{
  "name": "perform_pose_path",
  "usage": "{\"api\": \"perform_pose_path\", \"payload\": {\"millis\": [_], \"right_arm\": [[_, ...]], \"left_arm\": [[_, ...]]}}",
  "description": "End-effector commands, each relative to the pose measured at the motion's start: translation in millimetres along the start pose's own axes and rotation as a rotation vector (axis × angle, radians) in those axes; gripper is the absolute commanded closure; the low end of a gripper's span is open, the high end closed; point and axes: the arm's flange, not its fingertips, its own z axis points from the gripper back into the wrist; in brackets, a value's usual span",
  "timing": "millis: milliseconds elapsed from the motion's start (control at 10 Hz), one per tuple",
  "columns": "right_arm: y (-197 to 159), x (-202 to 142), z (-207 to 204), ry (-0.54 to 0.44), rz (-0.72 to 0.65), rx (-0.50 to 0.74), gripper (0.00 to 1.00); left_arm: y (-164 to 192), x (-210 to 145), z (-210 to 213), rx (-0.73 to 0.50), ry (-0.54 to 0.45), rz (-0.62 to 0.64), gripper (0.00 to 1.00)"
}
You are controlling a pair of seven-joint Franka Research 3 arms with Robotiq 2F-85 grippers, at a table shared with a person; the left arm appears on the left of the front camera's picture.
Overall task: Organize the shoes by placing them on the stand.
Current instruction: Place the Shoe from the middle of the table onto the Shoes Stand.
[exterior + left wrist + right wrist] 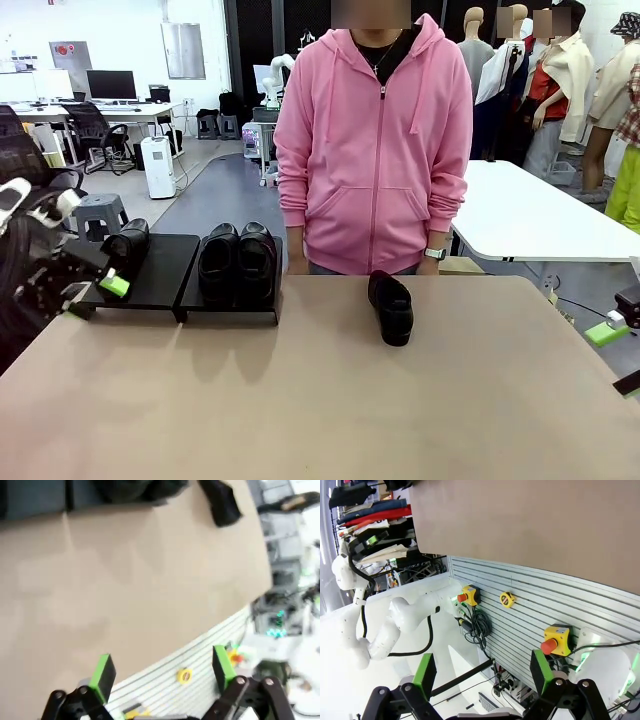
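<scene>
In the front view the stand (160,268) sits at the table's (320,400) far left edge; one shoe (128,243) lies on its left panel, a pair (238,262) stands on its right panel, and a fourth shoe (390,307) rests on the table near the far edge, in front of a person in a pink hoodie (372,150). The left gripper (100,278) hangs at the stand's left end, just beside the single shoe, holding nothing. The right gripper (612,328) shows at the table's right edge. In the left wrist view the left gripper (162,672) has its jaws wide and empty above the table's near edge, with the stand (35,500) and the loose shoe (221,502) beyond. In the right wrist view the right gripper (480,677) also gapes empty, off the table, over a slatted panel (530,610) carrying red stop buttons (554,640) and a yellow tape measure (507,599). No writing is legible.
</scene>
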Motion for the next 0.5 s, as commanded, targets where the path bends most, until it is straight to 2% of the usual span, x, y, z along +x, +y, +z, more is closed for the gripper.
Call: {"api": "perform_pose_path", "payload": {"millis": [0, 100, 200, 400], "right_arm": [[5, 1, 1, -0.010, -0.013, 0.020, 0.00], [5, 1, 1, -0.010, -0.013, 0.020, 0.00], [5, 1, 1, -0.010, -0.013, 0.020, 0.00], [5, 1, 1, -0.010, -0.013, 0.020, 0.00]], "left_arm": [[18, 7, -14, -0.073, -0.122, 0.149, 0.00], [25, 12, -16, -0.081, -0.148, 0.207, 0.00], [23, 3, -3, -0.026, -0.049, 0.106, 0.00], [23, 3, -3, -0.026, -0.049, 0.106, 0.00]]}}
